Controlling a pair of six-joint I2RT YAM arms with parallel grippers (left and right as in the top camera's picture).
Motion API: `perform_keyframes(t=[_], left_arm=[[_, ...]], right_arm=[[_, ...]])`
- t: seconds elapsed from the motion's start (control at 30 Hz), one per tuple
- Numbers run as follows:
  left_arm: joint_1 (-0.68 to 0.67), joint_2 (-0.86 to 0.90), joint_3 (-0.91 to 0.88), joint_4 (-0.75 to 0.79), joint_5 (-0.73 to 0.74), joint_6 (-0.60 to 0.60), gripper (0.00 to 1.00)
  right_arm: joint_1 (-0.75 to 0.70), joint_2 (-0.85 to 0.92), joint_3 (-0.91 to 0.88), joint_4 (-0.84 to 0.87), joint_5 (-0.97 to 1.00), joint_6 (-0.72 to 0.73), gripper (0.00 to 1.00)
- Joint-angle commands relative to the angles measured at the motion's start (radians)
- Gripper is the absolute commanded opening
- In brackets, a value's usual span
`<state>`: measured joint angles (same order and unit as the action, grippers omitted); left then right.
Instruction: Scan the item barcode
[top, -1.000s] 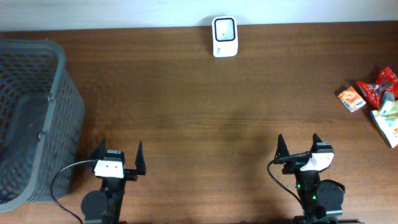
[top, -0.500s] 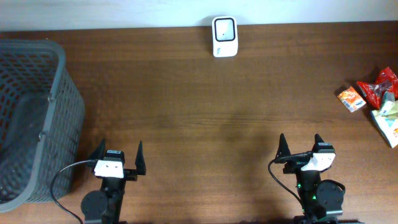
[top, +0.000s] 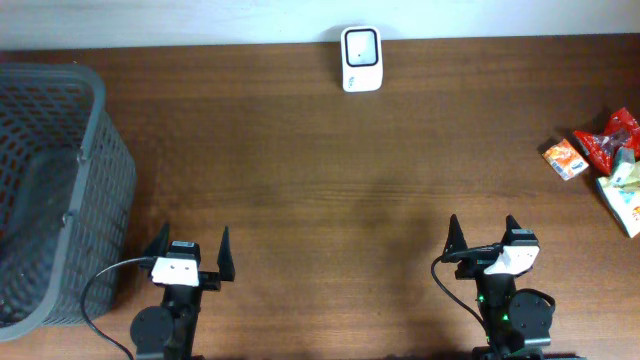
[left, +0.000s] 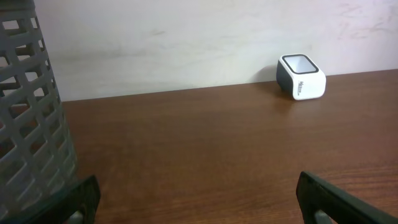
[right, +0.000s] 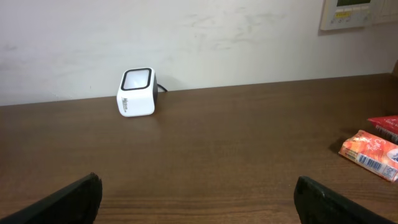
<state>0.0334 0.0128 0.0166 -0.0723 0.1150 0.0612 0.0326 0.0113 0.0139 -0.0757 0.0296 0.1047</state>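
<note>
Well, the scanner (top: 360, 58) was a small white box with round corners and a dark shiny window on top. It stood at the far edge of the desk (top: 320, 170), close to the wall (right: 249, 37). The basket (top: 115, 190) was grey plastic, full of little holes like a net, and sat at the left end.

The orange packet (top: 565, 159) was small, flat and shiny, with black bar lines printed on one end. It lay loose at the far right of the desk, right beside a crinkly red packet (top: 608, 140), with a pale green packet (top: 625, 200) near them.

The left end effector (top: 192, 242) and the right end effector (top: 481, 230) both had their black pointed fingers spread wide, holding nothing, near the front edge.

The desk was dark brown wood with fine lines. The wall was plain white with faint scuffs.
</note>
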Motion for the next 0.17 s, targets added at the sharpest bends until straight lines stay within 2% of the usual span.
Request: perform_keyframes(t=[0.0, 0.13], left_arm=[[0.005, -0.008, -0.008, 0.000, -0.011, 0.016, 0.99], [0.005, -0.008, -0.008, 0.000, -0.011, 0.016, 0.99]], right_arm=[[0.006, -0.008, -0.008, -0.003, 0.009, 0.005, 0.98], [0.006, -0.008, -0.008, -0.003, 0.009, 0.005, 0.98]])
